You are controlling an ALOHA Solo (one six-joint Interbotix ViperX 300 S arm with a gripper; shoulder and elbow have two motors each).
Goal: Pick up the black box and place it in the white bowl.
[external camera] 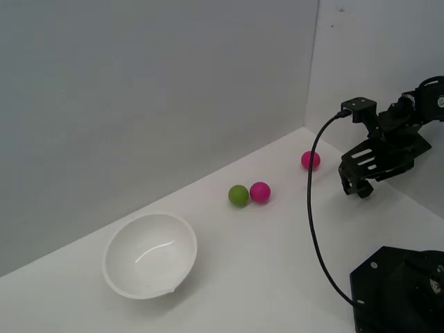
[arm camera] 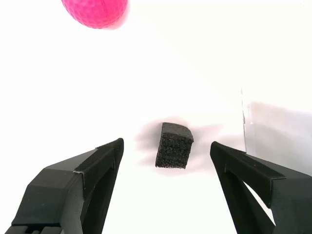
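The black box (arm camera: 174,146), a tiny matte black foam cube, sits on the white table. In the wrist view it lies ahead of my open gripper (arm camera: 167,147), in line with the gap between the two black fingers (arm camera: 83,180), not touched. In the exterior view the gripper (external camera: 355,189) hangs a little above the table at the exterior view's right, and the box is hidden there. The white bowl (external camera: 150,254), wide and glossy, stands empty at the exterior view's lower left, far from the gripper.
A pink ball (external camera: 310,160) lies close to the gripper and also shows in the wrist view (arm camera: 95,12). A green ball (external camera: 238,195) and another pink ball (external camera: 260,191) touch mid-table. White walls (external camera: 374,62) enclose the back and right. The black robot base (external camera: 399,291) sits front right.
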